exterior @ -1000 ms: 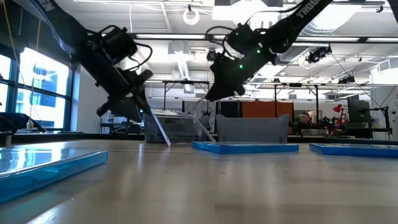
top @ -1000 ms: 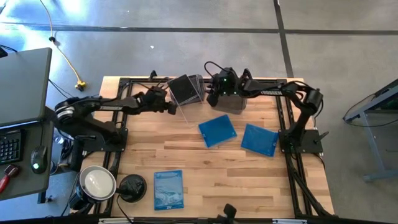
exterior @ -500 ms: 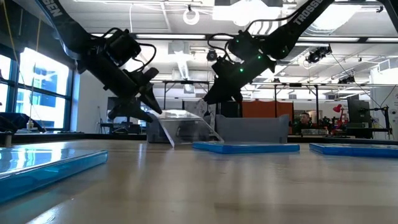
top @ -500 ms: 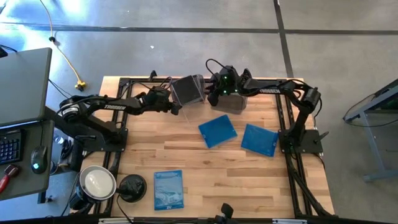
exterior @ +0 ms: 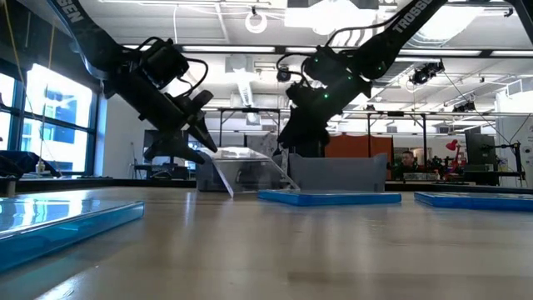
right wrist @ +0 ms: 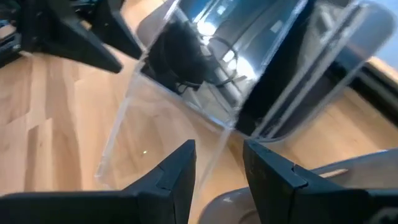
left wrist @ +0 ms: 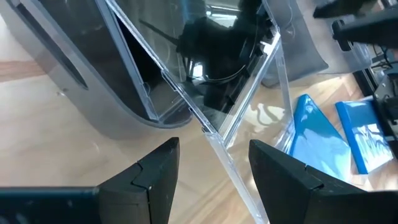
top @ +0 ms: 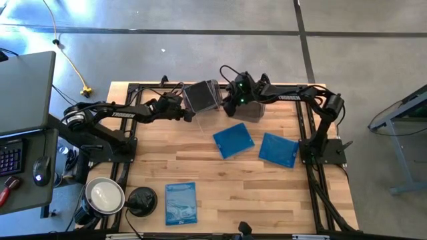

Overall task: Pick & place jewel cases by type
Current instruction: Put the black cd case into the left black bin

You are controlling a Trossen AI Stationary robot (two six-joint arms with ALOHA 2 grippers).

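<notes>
Two tubs (top: 202, 95) (top: 250, 107) stand side by side at the table's (top: 233, 193) far edge. Two jewel cases (top: 233, 140) (top: 278, 149) lie mid-table, before the right tub; a third (top: 181, 203) lies near the front edge, left.

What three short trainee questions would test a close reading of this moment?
1. How many blue cases lie flat on the table?
2. True or false: the left gripper holds a case.
3. Where does the open clear case lean: A) on the left tub, B) on the mug?

Key: 1) Three. 2) False; its jaws are open around the clear case's edge. 3) A.
</notes>
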